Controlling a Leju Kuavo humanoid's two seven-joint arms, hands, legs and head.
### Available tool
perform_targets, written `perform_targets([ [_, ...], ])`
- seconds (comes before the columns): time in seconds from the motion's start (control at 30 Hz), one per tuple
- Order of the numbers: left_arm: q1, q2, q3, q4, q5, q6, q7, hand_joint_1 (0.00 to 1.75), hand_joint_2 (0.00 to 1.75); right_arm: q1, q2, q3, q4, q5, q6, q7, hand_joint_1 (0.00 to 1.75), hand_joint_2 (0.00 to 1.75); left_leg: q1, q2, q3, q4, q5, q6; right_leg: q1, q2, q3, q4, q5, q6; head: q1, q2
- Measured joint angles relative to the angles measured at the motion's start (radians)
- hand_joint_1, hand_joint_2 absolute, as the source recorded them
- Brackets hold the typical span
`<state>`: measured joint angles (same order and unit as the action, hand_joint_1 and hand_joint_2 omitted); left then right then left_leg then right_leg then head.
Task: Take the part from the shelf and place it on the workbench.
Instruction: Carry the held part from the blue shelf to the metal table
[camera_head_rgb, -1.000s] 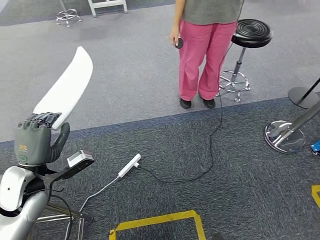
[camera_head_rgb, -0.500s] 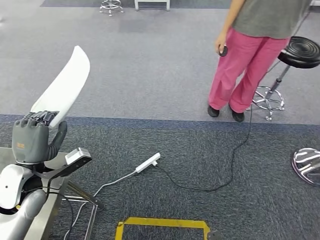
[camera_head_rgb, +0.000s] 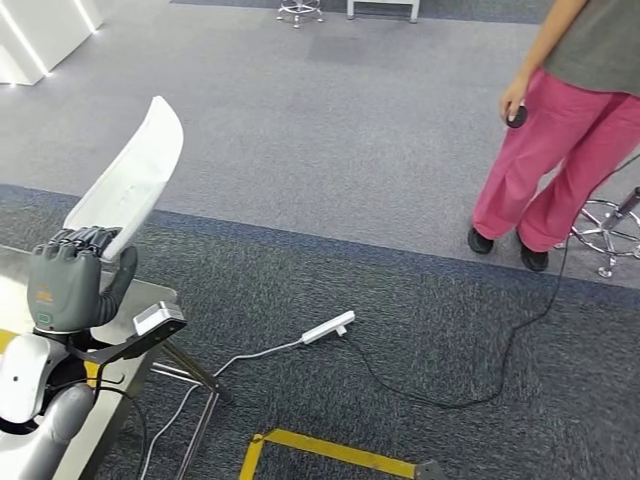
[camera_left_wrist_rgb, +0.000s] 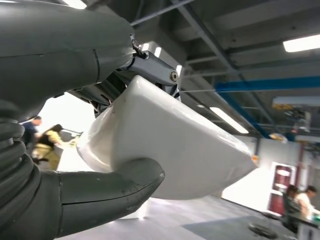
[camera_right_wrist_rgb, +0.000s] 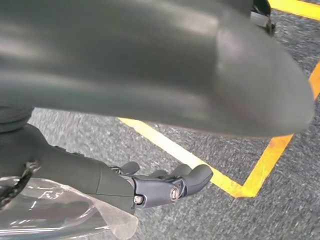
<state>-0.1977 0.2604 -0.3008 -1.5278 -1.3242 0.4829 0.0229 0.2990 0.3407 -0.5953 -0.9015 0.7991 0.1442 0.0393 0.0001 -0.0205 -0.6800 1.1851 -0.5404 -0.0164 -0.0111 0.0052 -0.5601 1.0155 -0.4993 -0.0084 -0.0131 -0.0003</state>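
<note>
While the left hand grips the long white part upright just above the near corner of the metal counter, pickup looks done and placing remains. Beyond the counter stands a person. The right hand hangs empty, fingers loosely apart, over floor tape.

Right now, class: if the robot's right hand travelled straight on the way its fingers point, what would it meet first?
Probably the dark grey carpet, near the yellow floor tape; the right hand holds nothing, though depth is unclear.
</note>
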Motion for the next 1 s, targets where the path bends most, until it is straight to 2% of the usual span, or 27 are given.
perform_targets([
  [0.03, 0.001, -0.001, 0.0, 0.0, 0.0, 0.0, 0.0, 1.75, 1.75, 0.001, 0.0, -0.001, 0.0, 0.0, 0.0, 0.0, 0.0, 0.0, 0.002, 0.008, -0.032, 0.065, -0.026, -0.003, 0.002, -0.014, 0.001, 0.0, -0.002, -0.002, 0.0, 0.0],
  [0.07, 0.003, -0.001, 0.0, 0.001, 0.0, 0.0, 0.0, 1.75, 1.75, 0.001, 0.0, -0.002, 0.0, 0.0, 0.0, 0.0, 0.0, 0.0, 0.004, 0.011, -0.054, 0.109, -0.037, -0.004, 0.003, -0.028, 0.003, 0.0, -0.005, -0.003, 0.0, 0.0],
  [0.1, 0.004, -0.001, 0.0, 0.002, 0.0, 0.0, 0.0, 1.75, 1.75, 0.001, 0.0, -0.002, 0.0, 0.0, 0.0, 0.0, 0.0, 0.0, 0.005, 0.013, -0.058, 0.115, -0.027, -0.005, 0.003, -0.043, 0.005, 0.0, -0.008, -0.002, 0.0, 0.0],
  [0.13, 0.005, -0.001, 0.0, 0.002, 0.0, -0.001, 0.0, 1.75, 1.75, 0.0, 0.0, -0.002, 0.0, 0.0, 0.0, 0.0, 0.0, 0.0, 0.005, 0.016, -0.042, 0.082, 0.0, -0.004, 0.004, -0.056, 0.008, 0.0, -0.011, -0.002, 0.0, 0.0],
  [0.17, 0.005, -0.001, 0.0, 0.002, 0.0, -0.001, 0.0, 1.75, 1.75, 0.0, 0.0, -0.002, 0.0, 0.0, 0.0, 0.0, 0.0, 0.0, 0.004, 0.028, -0.009, 0.016, 0.039, 0.0, 0.005, -0.07, 0.014, 0.0, -0.015, 0.0, 0.0, 0.0],
  [0.23, 0.003, -0.001, 0.0, 0.002, 0.0, -0.001, 0.0, 1.75, 1.75, 0.0, 0.0, -0.001, 0.0, 0.001, 0.0, 0.0, 0.0, 0.0, -0.006, 0.069, 0.058, -0.112, 0.083, 0.01, 0.01, -0.093, 0.024, 0.0, -0.023, 0.006, 0.0, 0.0],
  [0.27, 0.002, -0.001, 0.0, 0.002, 0.0, 0.0, 0.0, 1.75, 1.75, -0.001, 0.0, -0.001, 0.0, 0.001, 0.0, 0.0, 0.0, 0.0, -0.011, 0.083, 0.075, -0.147, 0.089, 0.016, 0.012, -0.104, 0.027, 0.0, -0.027, 0.01, 0.001, 0.0],
  [0.3, 0.001, -0.001, 0.0, 0.002, 0.0, 0.0, 0.0, 1.75, 1.75, -0.001, 0.0, -0.001, 0.0, 0.001, 0.0, 0.0, 0.0, 0.0, -0.016, 0.086, 0.079, -0.158, 0.084, 0.021, 0.014, -0.115, 0.029, -0.001, -0.03, 0.014, 0.001, 0.0],
  [0.37, 0.002, 0.001, 0.001, 0.002, 0.0, 0.0, 0.0, 1.75, 1.75, -0.002, 0.0, 0.0, 0.0, 0.001, 0.0, 0.0, 0.0, 0.0, -0.015, 0.063, 0.079, -0.167, 0.087, 0.031, 0.014, -0.13, 0.033, -0.004, -0.036, 0.025, 0.002, 0.0],
  [0.4, 0.002, 0.002, 0.001, 0.002, 0.0, 0.0, 0.0, 1.75, 1.75, -0.002, 0.0, 0.0, 0.0, 0.002, 0.0, 0.0, 0.0, 0.0, -0.012, 0.05, 0.082, -0.172, 0.089, 0.036, 0.012, -0.115, 0.031, 0.004, -0.044, 0.03, 0.002, 0.0],
  [0.43, 0.0, 0.002, 0.002, 0.002, 0.0, 0.0, 0.0, 1.75, 1.75, -0.002, 0.0, 0.001, -0.001, 0.002, 0.0, -0.001, 0.0, 0.0, -0.008, 0.039, 0.085, -0.177, 0.092, 0.042, 0.01, -0.087, 0.019, 0.03, -0.06, 0.035, 0.005, 0.0],
  [0.5, -0.002, 0.0, 0.002, 0.002, -0.001, -0.001, 0.0, 1.75, 1.75, 0.0, 0.0, 0.001, 0.0, 0.003, 0.0, 0.0, 0.0, 0.0, -0.003, 0.017, 0.089, -0.181, 0.093, 0.048, 0.008, -0.025, -0.039, 0.145, -0.113, 0.041, 0.01, 0.0],
  [0.53, -0.002, -0.001, 0.002, 0.002, -0.002, -0.002, 0.0, 1.75, 1.75, 0.001, 0.0, 0.0, 0.0, 0.004, 0.0, 0.0, 0.0, 0.0, -0.003, 0.004, 0.089, -0.181, 0.093, 0.049, 0.007, -0.012, -0.079, 0.216, -0.138, 0.042, 0.012, 0.0],
  [0.57, -0.001, -0.002, 0.002, 0.002, -0.003, -0.002, 0.0, 1.75, 1.75, 0.002, 0.0, 0.0, 0.0, 0.005, 0.0, 0.0, 0.0, 0.0, -0.003, -0.009, 0.089, -0.181, 0.093, 0.049, 0.007, -0.008, -0.113, 0.269, -0.149, 0.043, 0.013, 0.0],
  [0.6, 0.0, -0.002, 0.002, 0.002, -0.003, -0.002, 0.0, 1.75, 1.75, 0.002, 0.0, -0.001, 0.0, 0.007, 0.001, 0.0, 0.0, 0.0, -0.003, -0.024, 0.09, -0.18, 0.092, 0.049, 0.007, -0.007, -0.132, 0.288, -0.14, 0.044, 0.013, 0.0],
  [0.63, 0.0, -0.002, 0.002, 0.003, -0.003, -0.002, 0.0, 1.75, 1.75, 0.001, 0.0, -0.001, 0.0, 0.009, 0.001, -0.002, 0.0, 0.0, -0.002, -0.039, 0.092, -0.18, 0.091, 0.048, 0.006, -0.005, -0.13, 0.266, -0.111, 0.044, 0.013, 0.0],
  [0.67, 0.0, -0.003, 0.002, 0.003, -0.003, -0.002, 0.0, 1.75, 1.75, 0.001, 0.0, -0.001, 0.0, 0.011, 0.0, -0.004, 0.0, 0.0, -0.001, -0.053, 0.095, -0.179, 0.089, 0.046, 0.005, 0.003, -0.111, 0.208, -0.068, 0.044, 0.013, 0.0],
  [0.7, 0.0, -0.003, 0.002, 0.004, -0.003, -0.002, 0.0, 1.75, 1.75, 0.0, 0.0, -0.001, 0.001, 0.014, 0.0, -0.007, 0.0, 0.0, 0.001, -0.067, 0.096, -0.177, 0.087, 0.042, 0.001, 0.028, -0.082, 0.137, -0.029, 0.045, 0.013, 0.0],
  [0.73, -0.002, -0.004, 0.002, 0.004, -0.003, -0.002, 0.0, 1.75, 1.75, 0.0, 0.0, -0.001, 0.001, 0.016, 0.0, -0.009, 0.0, 0.0, 0.001, -0.08, 0.095, -0.172, 0.084, 0.037, -0.005, 0.056, -0.052, 0.072, -0.004, 0.045, 0.012, 0.0],
  [0.77, -0.004, -0.004, 0.002, 0.004, -0.003, -0.003, 0.0, 1.75, 1.75, 0.0, 0.0, -0.001, 0.002, 0.018, 0.0, -0.01, 0.0, 0.0, 0.002, -0.093, 0.091, -0.169, 0.083, 0.031, -0.008, 0.08, -0.032, 0.03, 0.007, 0.044, 0.012, 0.0],
  [0.8, -0.005, -0.004, 0.002, 0.004, -0.004, -0.004, 0.0, 1.75, 1.75, -0.001, 0.0, -0.001, 0.003, 0.019, 0.0, -0.01, 0.0, 0.0, 0.004, -0.106, 0.086, -0.167, 0.084, 0.025, -0.009, 0.094, -0.021, 0.012, 0.006, 0.041, 0.012, 0.0],
  [0.87, -0.003, -0.002, 0.001, 0.005, -0.004, -0.005, 0.0, 1.75, 1.75, -0.002, 0.0, -0.003, 0.004, 0.021, 0.0, -0.01, 0.0, 0.0, 0.008, -0.131, 0.08, -0.17, 0.087, 0.014, -0.008, 0.076, -0.015, 0.007, 0.005, 0.03, 0.011, 0.0],
  [0.9, -0.002, 0.0, 0.001, 0.005, -0.004, -0.006, 0.0, 1.75, 1.75, -0.003, 0.0, -0.004, 0.004, 0.021, 0.0, -0.011, 0.0, 0.0, 0.007, -0.124, 0.077, -0.165, 0.084, 0.009, -0.008, 0.062, -0.012, 0.004, 0.005, 0.024, 0.01, 0.0],
  [0.93, -0.003, 0.001, 0.002, 0.005, -0.004, -0.006, 0.0, 1.75, 1.75, -0.004, 0.001, -0.005, 0.004, 0.021, 0.0, -0.012, 0.0, 0.0, 0.006, -0.1, 0.068, -0.146, 0.071, 0.005, -0.009, 0.048, -0.009, 0.002, 0.005, 0.017, 0.006, 0.0],
  [1.0, -0.008, 0.001, 0.002, 0.006, -0.004, -0.008, 0.0, 1.75, 1.75, -0.004, 0.001, -0.006, 0.005, 0.024, 0.0, -0.014, 0.0, 0.0, 0.003, -0.027, 0.021, -0.045, 0.017, -0.003, -0.007, 0.016, -0.004, -0.001, 0.002, 0.007, 0.0, 0.0],
])
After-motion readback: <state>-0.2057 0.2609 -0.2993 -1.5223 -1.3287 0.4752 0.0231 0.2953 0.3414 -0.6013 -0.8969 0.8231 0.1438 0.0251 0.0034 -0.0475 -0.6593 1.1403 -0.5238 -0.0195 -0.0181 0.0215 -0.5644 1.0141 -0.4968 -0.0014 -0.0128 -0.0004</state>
